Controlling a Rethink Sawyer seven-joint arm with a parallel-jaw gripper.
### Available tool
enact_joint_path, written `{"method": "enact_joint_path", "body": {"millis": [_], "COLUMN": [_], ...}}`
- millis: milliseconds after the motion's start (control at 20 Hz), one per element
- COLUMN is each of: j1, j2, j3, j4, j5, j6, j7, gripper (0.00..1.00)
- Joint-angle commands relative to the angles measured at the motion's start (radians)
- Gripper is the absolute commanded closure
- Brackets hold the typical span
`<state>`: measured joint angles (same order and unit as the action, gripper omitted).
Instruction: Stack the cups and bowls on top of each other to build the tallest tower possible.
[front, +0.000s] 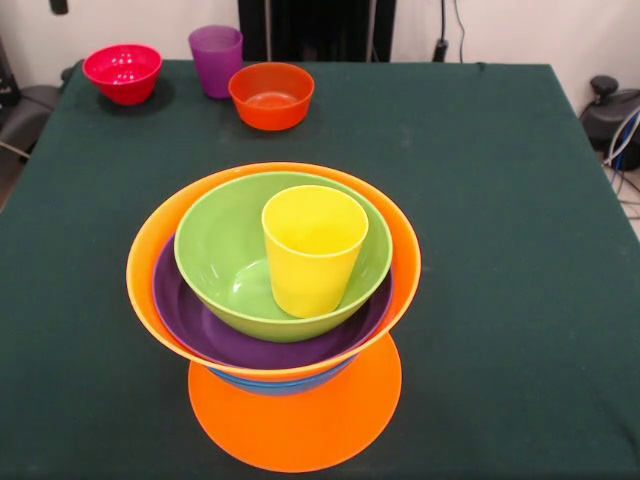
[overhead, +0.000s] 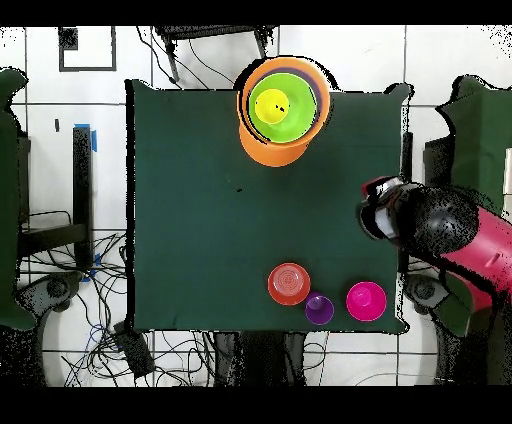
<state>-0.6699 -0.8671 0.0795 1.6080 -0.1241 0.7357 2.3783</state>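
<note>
The tower stands at the near middle of the table in the front view. An orange plate (front: 300, 430) lies at its base, with a blue bowl (front: 268, 385) on it. Above come a large orange bowl (front: 148, 245), a shallow purple bowl (front: 200, 322), a green bowl (front: 220, 250) and an upright yellow cup (front: 312, 250). The tower also shows in the overhead view (overhead: 262, 148). A pink-red bowl (front: 122, 72), a purple cup (front: 216, 60) and an orange-red bowl (front: 271, 95) stand loose at the far left. No teal bowl shows. The gripper (overhead: 384, 214) is at the table's right edge in the overhead view, far from everything.
The dark green table (front: 500, 250) carries nothing else. The red and black arm (overhead: 455, 240) reaches in from the right of the overhead view. Cables and dark chairs surround the table on the tiled floor.
</note>
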Motion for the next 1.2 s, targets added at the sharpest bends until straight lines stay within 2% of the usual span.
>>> {"method": "enact_joint_path", "body": {"millis": [50, 500, 850, 1200], "j1": [-0.028, -0.082, -0.094, -0.104], "j2": [0.140, 0.183, 0.203, 0.214], "j3": [0.125, 0.153, 0.160, 0.165], "j4": [0.109, 0.128, 0.182, 0.215], "j5": [-0.133, -0.201, -0.222, -0.231], "j6": [-0.100, -0.123, -0.138, -0.129], "j7": [-0.248, -0.236, -0.175, -0.164], "gripper": [0.00, 0.00, 0.00, 0.00]}}
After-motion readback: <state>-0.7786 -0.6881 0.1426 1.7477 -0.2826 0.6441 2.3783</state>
